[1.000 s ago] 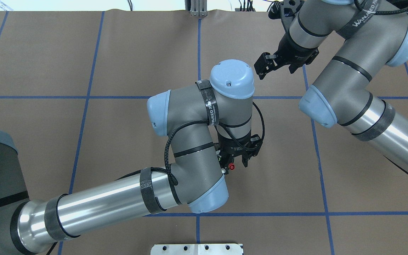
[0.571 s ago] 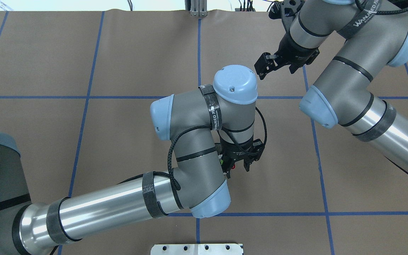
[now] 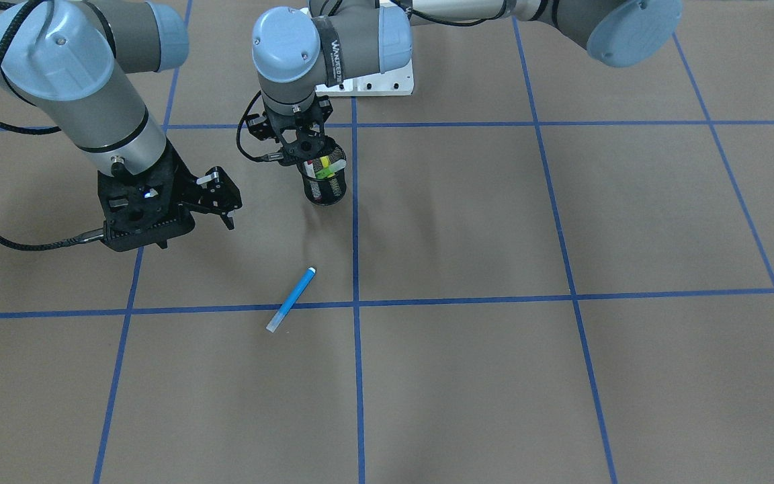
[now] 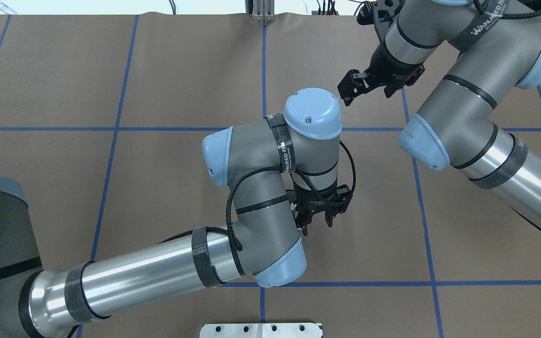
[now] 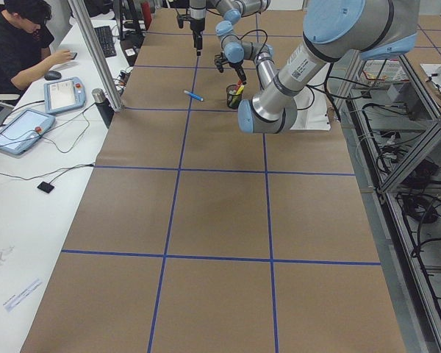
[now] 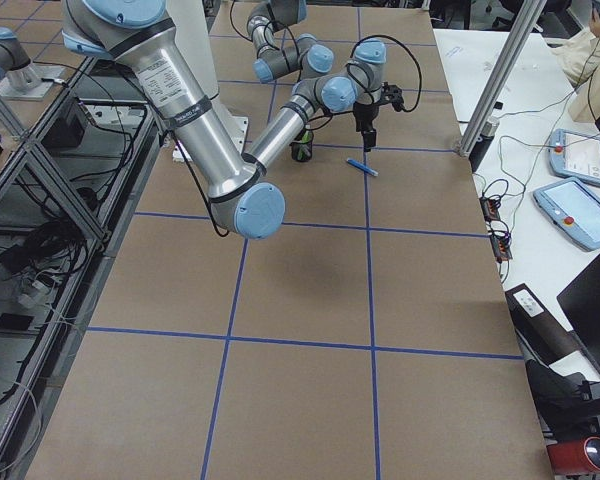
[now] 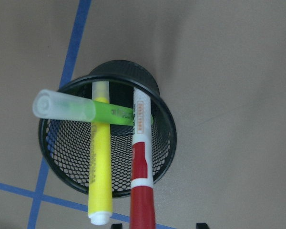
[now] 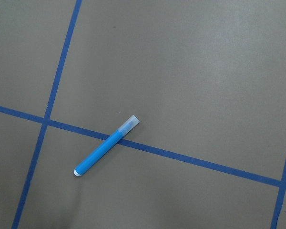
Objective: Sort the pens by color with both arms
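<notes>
A black mesh cup (image 7: 172,138) holds a yellow pen (image 7: 99,176), a green pen (image 7: 93,110) lying across it, and a red-capped pen (image 7: 142,191) with a white barrel. My left gripper (image 4: 316,222) hangs right above the cup (image 3: 324,191), open. Its fingertips (image 7: 115,225) stand wide on either side of the red cap without touching it. A blue pen (image 3: 291,299) lies flat on the table across a blue tape line (image 8: 181,157). Off to the side and above the blue pen (image 8: 105,147), my right gripper (image 3: 220,200) hovers open and empty.
Brown paper with a blue tape grid (image 3: 355,302) covers the table. The white base plate (image 3: 373,84) sits behind the cup. A person (image 5: 22,44) sits at a side desk with tablets (image 5: 62,94); a metal post (image 6: 490,100) stands at the table's far edge.
The left arm has shifted slightly toward the robot and lowered over the cup, so the red cap shows less from overhead. The right arm has stayed put.
</notes>
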Action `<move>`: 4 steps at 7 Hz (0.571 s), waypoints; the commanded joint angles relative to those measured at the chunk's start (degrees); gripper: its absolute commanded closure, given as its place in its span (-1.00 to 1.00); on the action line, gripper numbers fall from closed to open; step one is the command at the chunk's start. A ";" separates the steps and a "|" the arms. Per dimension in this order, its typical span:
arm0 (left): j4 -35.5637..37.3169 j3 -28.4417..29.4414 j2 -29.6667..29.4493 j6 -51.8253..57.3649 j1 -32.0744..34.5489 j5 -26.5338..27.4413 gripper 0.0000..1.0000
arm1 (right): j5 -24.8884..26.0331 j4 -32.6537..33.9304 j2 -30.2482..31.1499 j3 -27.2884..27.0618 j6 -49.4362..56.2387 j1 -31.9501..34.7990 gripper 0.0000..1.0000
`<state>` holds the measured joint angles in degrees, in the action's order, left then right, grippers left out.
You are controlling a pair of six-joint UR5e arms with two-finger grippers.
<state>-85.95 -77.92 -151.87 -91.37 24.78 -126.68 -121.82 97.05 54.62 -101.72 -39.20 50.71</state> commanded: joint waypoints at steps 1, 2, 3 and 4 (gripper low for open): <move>0.08 -0.21 -0.01 0.23 0.10 0.03 -0.20 | 0.00 0.07 -0.04 -0.06 0.00 -0.09 -0.97; 0.08 -0.30 -0.01 0.31 0.27 0.12 -0.20 | 0.00 0.07 -0.04 -0.06 0.00 0.00 -0.97; 0.25 -0.39 -0.09 1.01 0.45 0.12 -0.20 | 0.00 0.07 -0.04 -0.06 0.00 0.00 -0.97; 0.25 -0.39 -0.01 1.02 0.71 0.12 -0.19 | 0.00 0.07 -0.04 -0.06 0.00 -0.09 -0.97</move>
<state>-85.76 -78.26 -151.92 -90.59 25.21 -126.58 -121.82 97.12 54.58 -101.78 -39.20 50.69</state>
